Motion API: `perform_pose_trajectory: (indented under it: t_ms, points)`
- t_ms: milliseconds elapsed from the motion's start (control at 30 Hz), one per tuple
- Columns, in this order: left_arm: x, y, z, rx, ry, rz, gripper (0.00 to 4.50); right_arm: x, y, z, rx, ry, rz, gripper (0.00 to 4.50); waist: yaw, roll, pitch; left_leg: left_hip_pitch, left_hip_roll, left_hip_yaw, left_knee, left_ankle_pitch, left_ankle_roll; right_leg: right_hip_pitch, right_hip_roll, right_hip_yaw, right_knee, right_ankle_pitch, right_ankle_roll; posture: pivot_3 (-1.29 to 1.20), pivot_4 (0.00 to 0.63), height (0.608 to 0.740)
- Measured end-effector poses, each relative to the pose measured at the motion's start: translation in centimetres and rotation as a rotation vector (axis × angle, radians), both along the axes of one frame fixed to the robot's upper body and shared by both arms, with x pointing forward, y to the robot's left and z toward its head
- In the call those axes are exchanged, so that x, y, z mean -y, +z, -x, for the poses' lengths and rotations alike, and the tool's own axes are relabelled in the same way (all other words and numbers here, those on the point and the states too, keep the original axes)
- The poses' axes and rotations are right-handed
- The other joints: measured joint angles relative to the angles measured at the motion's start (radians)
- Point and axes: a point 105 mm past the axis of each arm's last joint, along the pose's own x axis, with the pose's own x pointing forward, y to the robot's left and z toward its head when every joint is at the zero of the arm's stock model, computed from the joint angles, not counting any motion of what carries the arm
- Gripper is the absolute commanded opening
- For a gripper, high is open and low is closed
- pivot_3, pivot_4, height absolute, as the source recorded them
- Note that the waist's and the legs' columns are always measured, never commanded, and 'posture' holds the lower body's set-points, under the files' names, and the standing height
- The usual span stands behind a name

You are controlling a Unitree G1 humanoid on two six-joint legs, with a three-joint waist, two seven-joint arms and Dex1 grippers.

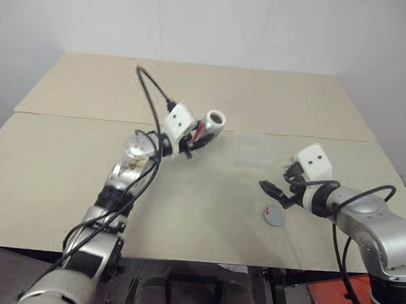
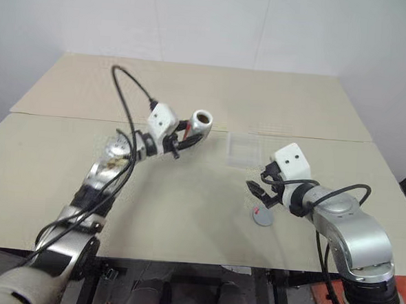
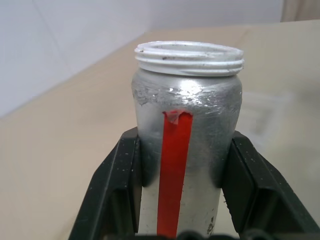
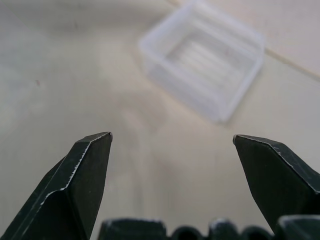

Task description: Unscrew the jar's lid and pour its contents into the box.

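The left claw (image 3: 175, 200) squeezes the jar (image 3: 186, 125) tight between its two black fingers and holds it up in the air above the table (image 1: 185, 213). The jar has no top on, and its open mouth points up. The box sits on the table, near the jar. The lid (image 1: 274, 215) lies flat on the table, just below the right claw (image 1: 277, 196). The right claw is wide open and holds nothing.
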Motion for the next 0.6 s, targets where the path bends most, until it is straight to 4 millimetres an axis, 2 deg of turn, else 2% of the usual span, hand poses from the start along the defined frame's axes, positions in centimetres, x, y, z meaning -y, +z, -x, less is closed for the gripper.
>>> perform_pose_trajectory:
  t_ms: [100, 233, 500, 600]
  points:
    - [1.5, 0.1, -1.7, 0.023, 0.051, -0.069, 1.85, -0.6, 0.2, -0.1, 0.019, -0.003, -0.024, 4.49, 0.001, 0.000, 0.000, -0.002, -0.001, -0.001, 0.000, -0.001, 0.001, -0.001, -0.001, 0.000, -0.001, 0.000, 0.001, 0.00, 0.150, 0.740]
    - [3.8, -0.3, -2.9, 0.128, 0.120, -0.236, 1.85, -1.0, 0.3, 0.1, 0.031, -0.009, -0.037, 4.49, 0.002, -0.001, 0.000, -0.004, -0.003, -0.001, 0.000, -0.001, 0.002, -0.002, -0.002, 0.000, -0.002, 0.000, 0.002, 0.00, 0.150, 0.740]
    - [8.2, 0.3, -2.7, 0.618, 0.152, -0.702, 1.85, -1.3, 0.3, 1.2, 0.057, -0.030, -0.031, 4.49, 0.004, -0.001, 0.000, -0.014, -0.004, -0.003, 0.002, -0.001, 0.002, -0.012, -0.002, -0.001, 0.000, 0.001, 0.004, 0.00, 0.150, 0.740]
    - [9.0, 0.3, -2.4, 0.810, 0.120, -0.873, 1.85, -0.9, 0.3, 1.7, 0.057, -0.059, -0.031, 4.49, 0.003, -0.001, 0.000, -0.014, -0.004, -0.003, 0.002, -0.001, 0.002, -0.012, -0.002, 0.000, 0.001, 0.001, 0.004, 0.00, 0.150, 0.740]
